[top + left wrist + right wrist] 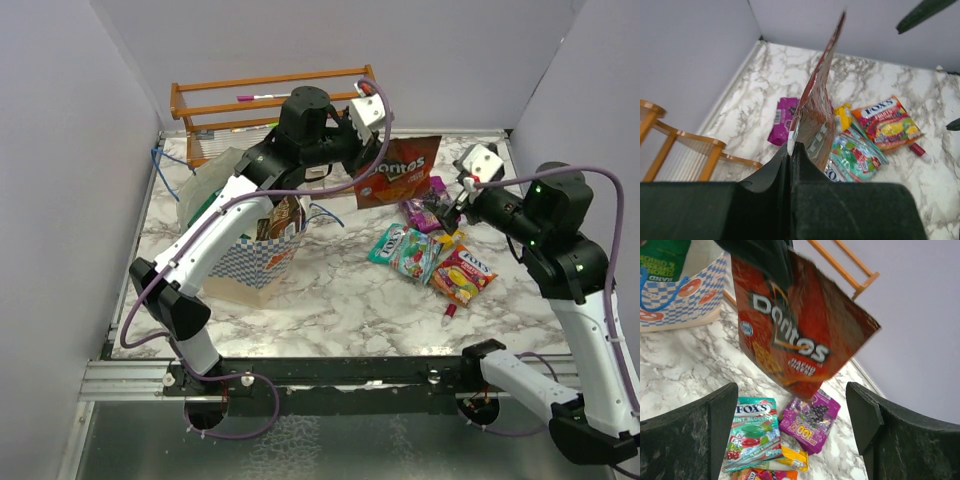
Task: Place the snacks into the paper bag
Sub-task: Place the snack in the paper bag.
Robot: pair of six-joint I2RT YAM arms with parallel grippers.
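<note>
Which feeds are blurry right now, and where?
Top external: evenly lit and sharp. Left wrist: Doritos bag smeared toward its top edge, red-yellow Fox's pack behind it readable. Right wrist: the bag's logo slightly soft, own fingers dark and unfocused.

"Doritos" on red bag [800, 335]; "FOX'S" on teal pack [752, 430], red-yellow pack [887, 122]; "100" on magenta pack [810, 422].

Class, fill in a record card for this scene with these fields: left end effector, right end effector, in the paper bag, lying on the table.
left end effector: shut on the Doritos bag, held clear of the table
right end effector: open, empty, high above the table
in the paper bag: green chips packet
lying on the table: teal pack, red-yellow pack, magenta pack
</note>
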